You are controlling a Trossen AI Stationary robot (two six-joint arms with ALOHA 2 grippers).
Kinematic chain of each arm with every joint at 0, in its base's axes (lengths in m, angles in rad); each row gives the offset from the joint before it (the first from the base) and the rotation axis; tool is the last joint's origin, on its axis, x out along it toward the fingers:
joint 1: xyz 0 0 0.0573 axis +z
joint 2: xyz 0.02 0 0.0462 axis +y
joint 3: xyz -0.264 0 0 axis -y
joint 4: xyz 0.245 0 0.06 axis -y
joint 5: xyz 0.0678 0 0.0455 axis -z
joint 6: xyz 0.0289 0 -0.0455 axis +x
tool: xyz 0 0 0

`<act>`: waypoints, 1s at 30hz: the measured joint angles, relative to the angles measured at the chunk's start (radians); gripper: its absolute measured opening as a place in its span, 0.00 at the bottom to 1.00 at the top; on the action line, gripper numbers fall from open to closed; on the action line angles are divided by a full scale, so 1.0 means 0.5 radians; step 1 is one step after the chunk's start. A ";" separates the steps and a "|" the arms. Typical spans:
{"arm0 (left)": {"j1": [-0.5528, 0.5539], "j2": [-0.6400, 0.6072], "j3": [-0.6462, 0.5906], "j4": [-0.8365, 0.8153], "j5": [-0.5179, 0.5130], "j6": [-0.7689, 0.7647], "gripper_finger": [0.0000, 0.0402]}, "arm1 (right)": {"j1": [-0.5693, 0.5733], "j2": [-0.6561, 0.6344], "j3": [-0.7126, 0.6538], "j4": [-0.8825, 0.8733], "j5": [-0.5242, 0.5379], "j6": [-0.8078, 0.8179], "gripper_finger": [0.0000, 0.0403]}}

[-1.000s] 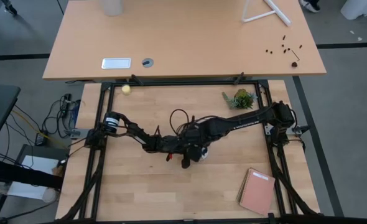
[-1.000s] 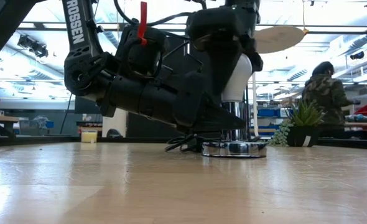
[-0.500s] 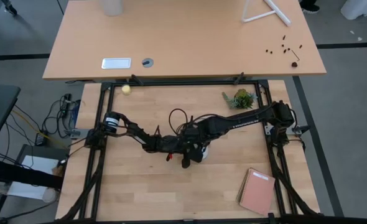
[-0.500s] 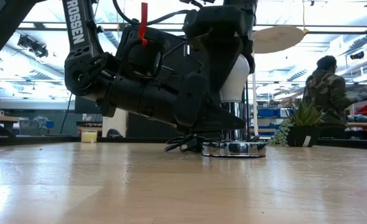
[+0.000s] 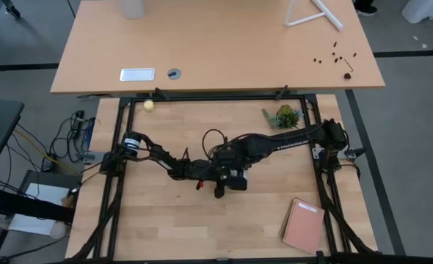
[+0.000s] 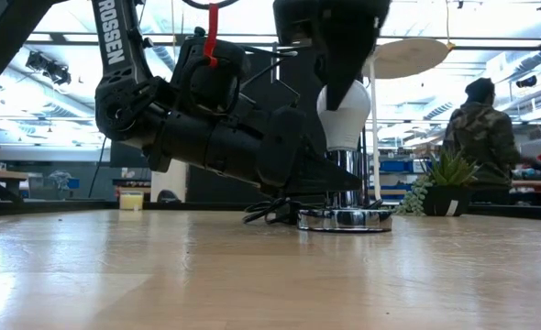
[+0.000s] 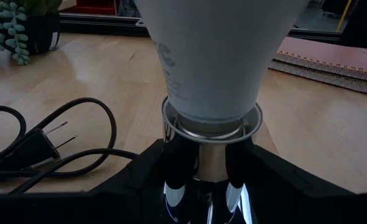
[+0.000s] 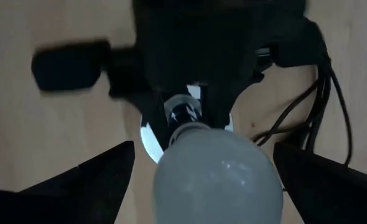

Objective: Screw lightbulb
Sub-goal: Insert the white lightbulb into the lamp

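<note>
On my feed the lightbulb (image 6: 344,115) is matte white, pear-shaped, standing upright in the chrome socket (image 6: 345,218) mid-table. My left gripper (image 7: 211,180) clamps the socket's neck; the right gripper (image 8: 202,180) sits above the bulb, fingers spread wide, not touching it.

Left hand (image 6: 330,179) low at mid-table, fingers clamped sideways. Right hand (image 8: 199,168) directly above it, fingers spread wide.
</note>
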 joint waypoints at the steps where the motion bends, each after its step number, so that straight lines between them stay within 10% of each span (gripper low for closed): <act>1: 0.000 0.000 0.000 0.000 0.001 0.000 0.47 | 0.000 0.000 0.000 -0.015 0.000 -0.084 0.97; 16: 0.000 0.000 -0.001 0.000 0.002 0.000 0.47 | -0.007 0.002 0.000 -0.056 -0.010 -1.351 0.94; 30: 0.000 0.000 -0.001 0.002 0.008 0.000 0.47 | -0.059 0.006 -0.108 0.090 -0.184 -1.596 0.93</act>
